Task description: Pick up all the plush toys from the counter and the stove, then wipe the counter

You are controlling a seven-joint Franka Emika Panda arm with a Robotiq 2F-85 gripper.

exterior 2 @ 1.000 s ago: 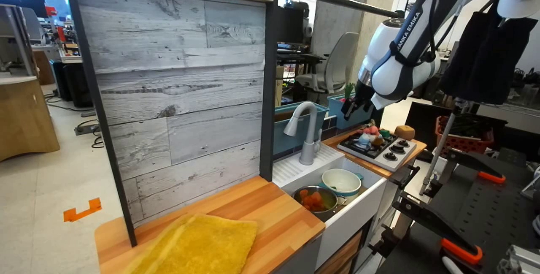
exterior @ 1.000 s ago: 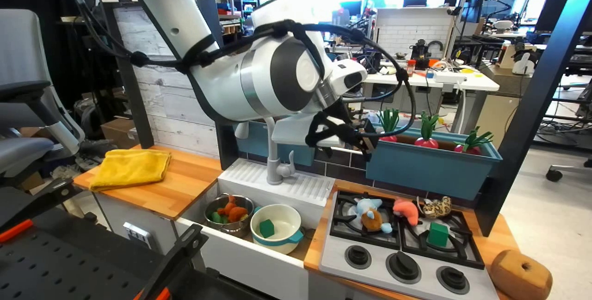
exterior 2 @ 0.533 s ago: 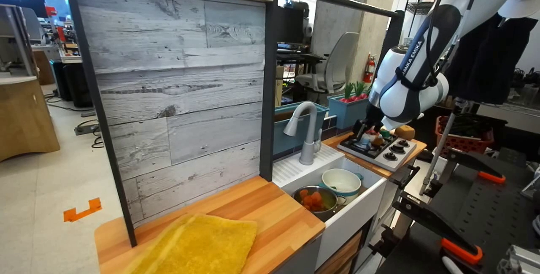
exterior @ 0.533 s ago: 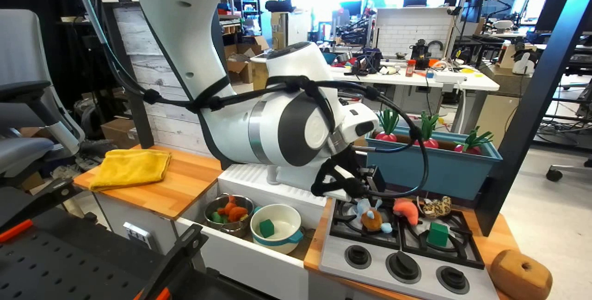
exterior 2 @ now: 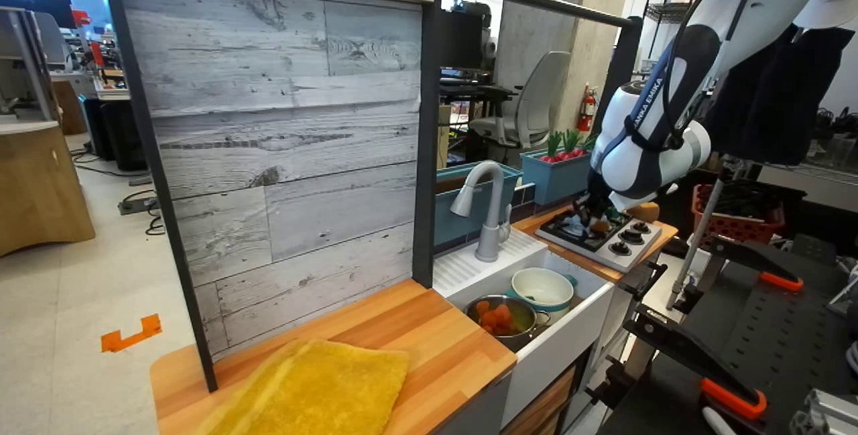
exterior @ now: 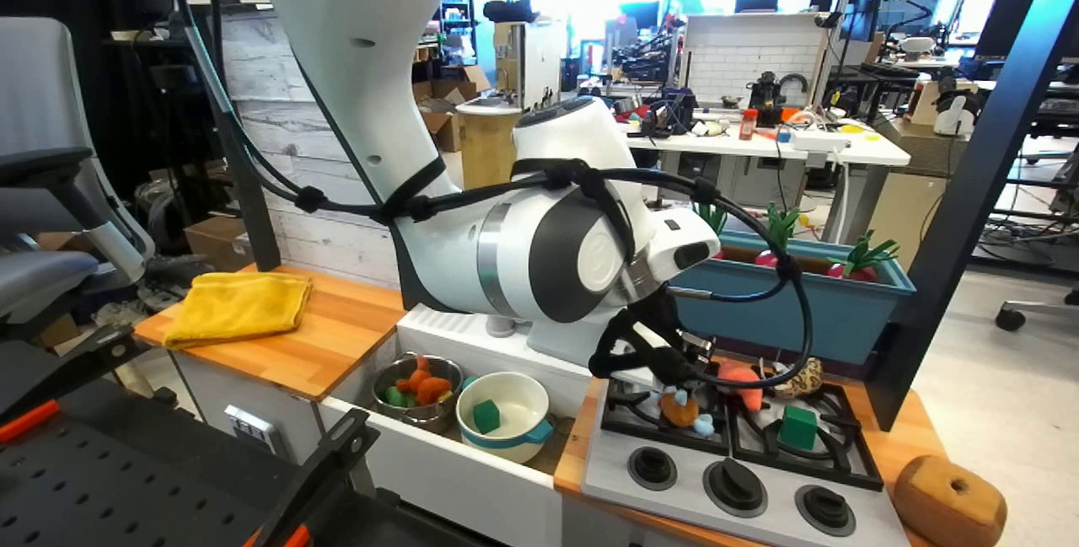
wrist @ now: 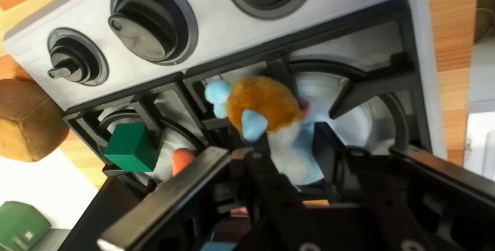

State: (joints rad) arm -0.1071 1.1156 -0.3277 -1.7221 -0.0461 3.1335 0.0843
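Robot arm [exterior 2: 698,53], in an exterior view: I read white capitals "ANKA EMIKA" along the dark link; the word's start breaks off at a black strap [exterior 2: 645,141]. White cap [exterior 2: 831,5]: dark swoosh mark. Black clamp [exterior 2: 697,354]: pale print, too small to read.

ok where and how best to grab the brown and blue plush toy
Probably by its pale section, from above: the plush toy lies on the stove grate, and that section, between the fingertips, looks slimmer than the rounded brown end.
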